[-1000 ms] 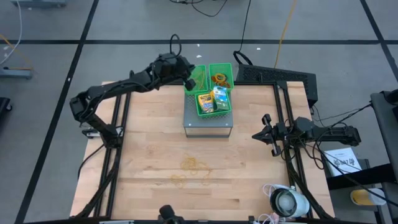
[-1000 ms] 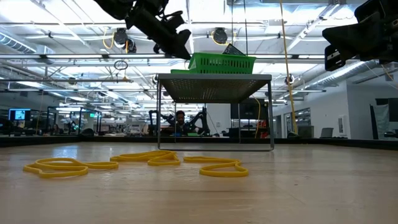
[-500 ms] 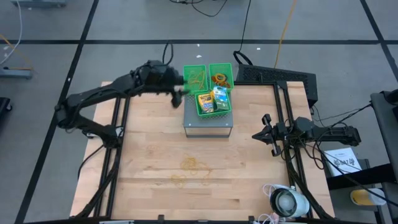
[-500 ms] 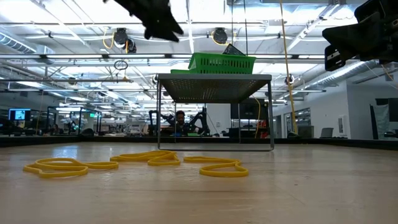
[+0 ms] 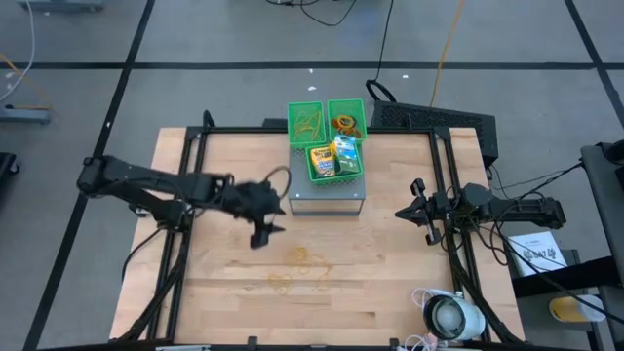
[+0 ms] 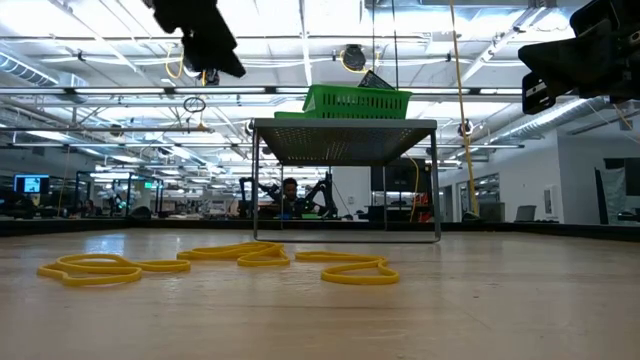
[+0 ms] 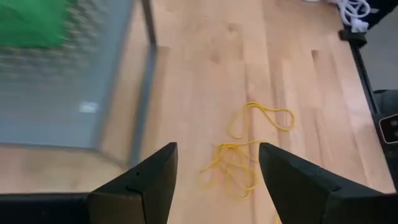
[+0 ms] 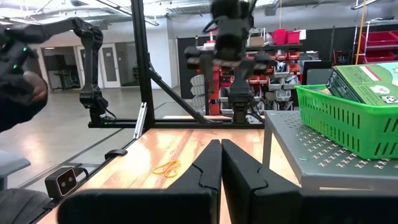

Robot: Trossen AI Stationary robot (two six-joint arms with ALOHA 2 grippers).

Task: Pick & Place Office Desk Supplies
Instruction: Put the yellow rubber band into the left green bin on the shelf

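My left gripper (image 5: 263, 234) (image 7: 217, 149) hangs open and empty above the table, slanting down, left of the grey metal stand (image 5: 327, 195). Loose yellow rubber bands (image 7: 239, 168) (image 5: 297, 256) lie flat on the wood just beyond its fingertips. On the stand sit green mesh bins: one with rubber bands (image 5: 306, 119), one with coloured rings (image 5: 345, 123), and one with a crayon box (image 5: 321, 161) and a green-white packet (image 5: 345, 151). My right gripper (image 5: 405, 210) (image 8: 221, 162) waits shut at the table's right side, pointing level toward the stand.
More yellow bands (image 5: 281, 283) (image 6: 350, 268) lie nearer the front edge. A white round device with cables (image 5: 450, 317) sits at the near right corner. The stand's legs (image 6: 255, 185) rise from the table's far middle. Bare wood stretches across the near left.
My left gripper has swung away from the far left bin, toward the table's near edge and a little down, and has tipped to point down at the table. Rubber bands now show in the bin that it left. The right arm has kept still.
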